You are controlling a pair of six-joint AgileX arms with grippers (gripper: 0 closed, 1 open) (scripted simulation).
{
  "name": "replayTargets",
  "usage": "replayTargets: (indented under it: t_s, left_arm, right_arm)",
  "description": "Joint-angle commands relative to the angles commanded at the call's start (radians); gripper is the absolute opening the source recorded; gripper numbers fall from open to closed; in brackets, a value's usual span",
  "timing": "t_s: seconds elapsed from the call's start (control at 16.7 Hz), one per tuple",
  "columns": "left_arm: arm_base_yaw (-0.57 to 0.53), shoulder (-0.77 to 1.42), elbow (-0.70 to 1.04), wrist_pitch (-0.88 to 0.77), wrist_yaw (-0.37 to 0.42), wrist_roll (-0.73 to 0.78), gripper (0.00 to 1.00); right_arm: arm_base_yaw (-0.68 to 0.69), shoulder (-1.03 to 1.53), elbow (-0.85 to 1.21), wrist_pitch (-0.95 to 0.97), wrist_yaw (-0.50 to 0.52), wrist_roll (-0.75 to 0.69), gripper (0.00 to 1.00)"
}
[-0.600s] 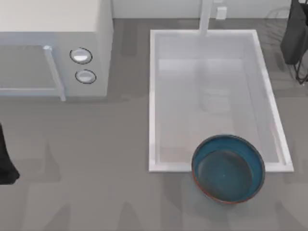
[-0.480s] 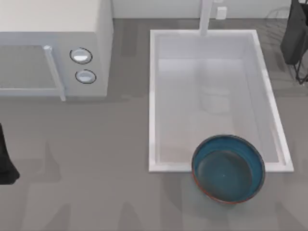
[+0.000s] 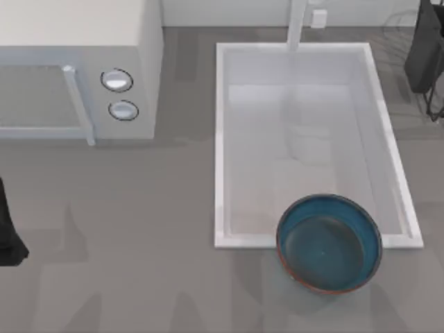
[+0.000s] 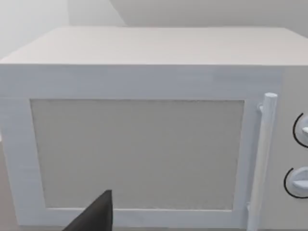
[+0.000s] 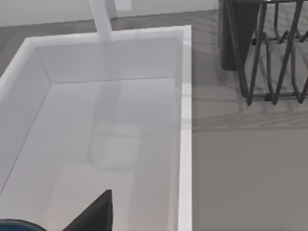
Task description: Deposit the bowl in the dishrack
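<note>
The bowl [image 3: 329,243] is dark teal-blue inside with a thin reddish-brown rim. It stands upright at the front right corner of the white basin [image 3: 220,139], and its far side covers part of the basin's front rim. A sliver of the bowl [image 5: 17,225] shows in the right wrist view. The dishrack [image 5: 272,53], made of dark wire, stands to the right of the basin at the back, and its wires [image 3: 435,104] reach the top view's right edge. My right arm [image 3: 424,48] is out of the top view. My left arm [image 3: 8,239] stays parked at the left edge. Nothing holds the bowl.
A white microwave [image 3: 76,69] with a bar handle [image 3: 78,104] and two round knobs fills the back left; its door [image 4: 137,154] faces the left wrist camera. A white faucet [image 3: 297,24] rises behind the basin. Grey counter [image 3: 139,263] lies open in front.
</note>
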Motion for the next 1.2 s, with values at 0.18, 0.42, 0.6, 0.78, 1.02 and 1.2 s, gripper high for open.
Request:
replayTargets:
  t_s: [0.18,0.42,0.6,0.78,1.02,1.2]
  left_arm:
    - [0.0,0.0,0.0,0.0,0.0,0.0,1.0]
    - [0.0,0.0,0.0,0.0,0.0,0.0,1.0]
    - [0.0,0.0,0.0,0.0,0.0,0.0,1.0]
    - [0.0,0.0,0.0,0.0,0.0,0.0,1.0]
    - [0.0,0.0,0.0,0.0,0.0,0.0,1.0]
    - [0.0,0.0,0.0,0.0,0.0,0.0,1.0]
  right_arm:
    - [0.085,0.296,0.196,-0.192,0.01,0.088,1.0]
    - [0.201,0.674,0.452,-0.447,0.02,0.204,1.0]
    - [0.276,0.892,0.623,-0.607,0.027,0.279,1.0]
    - [0.332,1.06,0.758,-0.722,0.034,0.335,1.0]
    - [0.367,1.157,0.842,-0.791,0.04,0.369,1.0]
    - [0.367,1.157,0.843,-0.791,0.04,0.369,1.0]
